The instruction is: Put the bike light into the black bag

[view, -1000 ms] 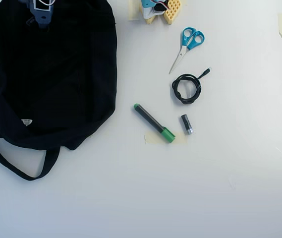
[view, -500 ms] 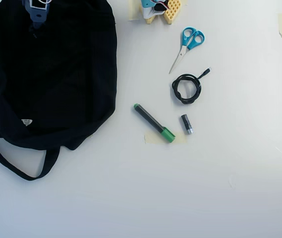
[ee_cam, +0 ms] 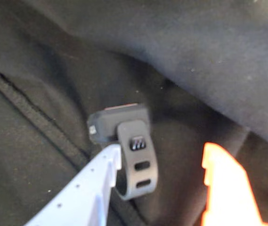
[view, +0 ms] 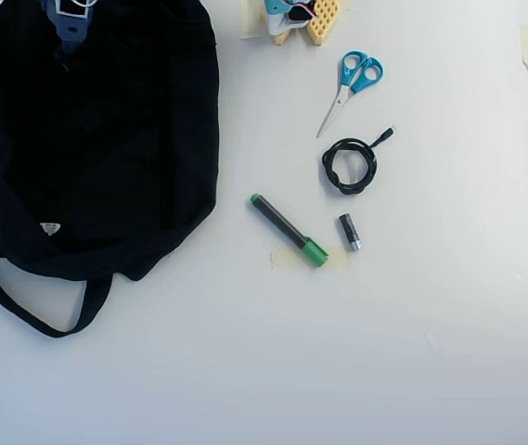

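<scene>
Claw (ee_cam: 159,176) spread open in the wrist view, gripping nothing: white finger (ee_cam: 84,190) low left, orange finger (ee_cam: 228,188) low right, clear gap between. Light (ee_cam: 122,129) lying on black fabric of the bag (ee_cam: 209,52), block uppermost in the frame, loop strap hanging down from it toward the bottom edge. Red lens seen only as a thin edge along the block's top. Long axis of light plus strap roughly up-down in that view, in line with the fingers rather than across them. White fingertip touching or just beside the strap's left side; orange finger well apart on the right. Light thus off-centre in the gap, hard against the white side and slightly ahead of the tips.

From overhead, bag (view: 106,139) filling the bench's top-left corner, strap trailing toward the left edge, part of the arm visible over the bag near the top edge. Light itself not visible there. Scissors (view: 349,88), cable (view: 349,167), marker (view: 289,230) and small cylinder (view: 350,232) lying on the bench right of the bag, apart from it.

Judging by fabric on every side, light probably already in the bag and released; coming move likely a straight pull-back along the fingers' own line, with care not to snag the strap on the white tip.
</scene>
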Motion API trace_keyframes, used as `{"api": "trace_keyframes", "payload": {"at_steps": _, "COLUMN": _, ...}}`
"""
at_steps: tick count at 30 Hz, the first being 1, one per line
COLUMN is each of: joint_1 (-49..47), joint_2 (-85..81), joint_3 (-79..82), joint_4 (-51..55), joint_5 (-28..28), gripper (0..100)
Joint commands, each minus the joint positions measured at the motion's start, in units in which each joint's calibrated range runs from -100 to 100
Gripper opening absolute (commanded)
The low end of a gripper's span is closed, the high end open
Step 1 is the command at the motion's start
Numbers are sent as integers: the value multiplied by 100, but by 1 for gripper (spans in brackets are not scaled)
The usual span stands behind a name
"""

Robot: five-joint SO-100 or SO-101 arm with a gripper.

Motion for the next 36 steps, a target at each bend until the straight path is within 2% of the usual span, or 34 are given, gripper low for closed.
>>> {"api": "trace_keyframes", "payload": {"at_steps": 1, "joint_1": -153, "joint_2": -204, "joint_3": -284, "joint_4": -24, "joint_5": -11, "gripper": 23}}
{"api": "trace_keyframes", "payload": {"at_steps": 6, "joint_1": -407, "joint_2": -221, "joint_3": -563, "joint_4": 2, "joint_5": -5, "gripper": 22}}
{"api": "trace_keyframes", "payload": {"at_steps": 15, "joint_1": -938, "joint_2": -221, "joint_3": -2494, "joint_4": 1415, "joint_5": -5, "gripper": 22}}
{"api": "trace_keyframes", "payload": {"at_steps": 17, "joint_1": -1148, "joint_2": -221, "joint_3": -3096, "joint_4": 1889, "joint_5": -5, "gripper": 10}}
{"api": "trace_keyframes", "payload": {"at_steps": 19, "joint_1": -1380, "joint_2": -221, "joint_3": -3573, "joint_4": 2250, "joint_5": -5, "gripper": 3}}
{"api": "trace_keyframes", "payload": {"at_steps": 24, "joint_1": -2382, "joint_2": -221, "joint_3": -4920, "joint_4": 3525, "joint_5": 21, "gripper": 2}}
{"api": "trace_keyframes", "payload": {"at_steps": 30, "joint_1": -2980, "joint_2": -221, "joint_3": -5504, "joint_4": 4895, "joint_5": 31, "gripper": 2}}
{"api": "trace_keyframes", "payload": {"at_steps": 36, "joint_1": -3429, "joint_2": -221, "joint_3": -5405, "joint_4": 4903, "joint_5": 31, "gripper": 2}}
